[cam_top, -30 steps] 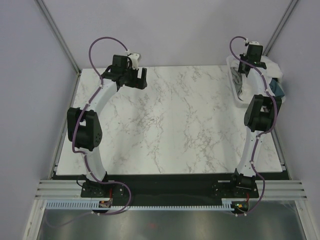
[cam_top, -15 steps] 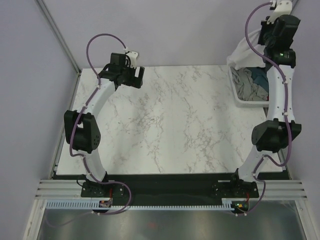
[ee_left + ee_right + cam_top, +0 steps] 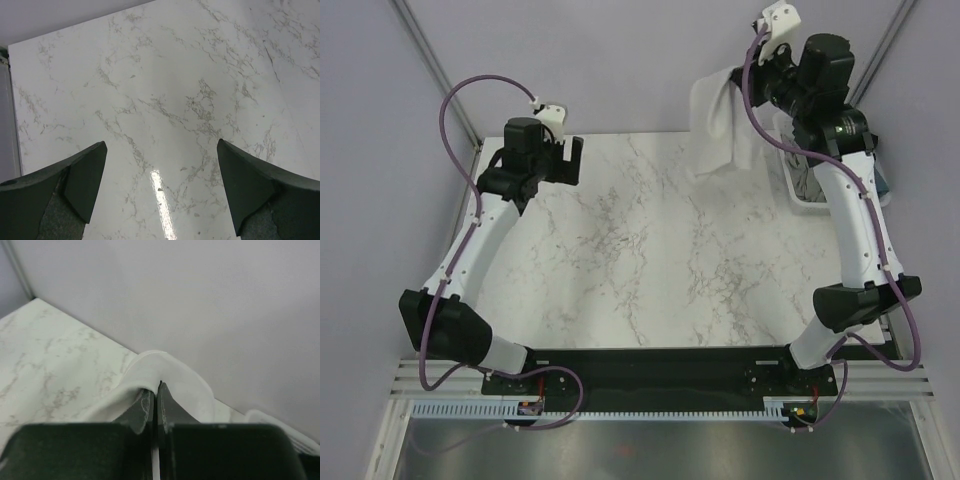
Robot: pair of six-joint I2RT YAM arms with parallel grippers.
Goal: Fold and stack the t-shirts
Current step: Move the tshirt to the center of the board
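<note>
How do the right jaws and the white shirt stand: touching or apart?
Touching. The right wrist view shows the right gripper, jaws shut, pinching the white shirt.

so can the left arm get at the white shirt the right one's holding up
Probably yes: the left tool is open, and only table lies between it and the shirt hanging from the right tool. It's a long stretch, though.

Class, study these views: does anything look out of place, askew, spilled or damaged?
Nothing is spilled or damaged. The one oddity is the white t-shirt, which hangs bunched and crumpled from the shut right gripper above the far right part of the table, beside the basket, rather than lying flat.
</note>
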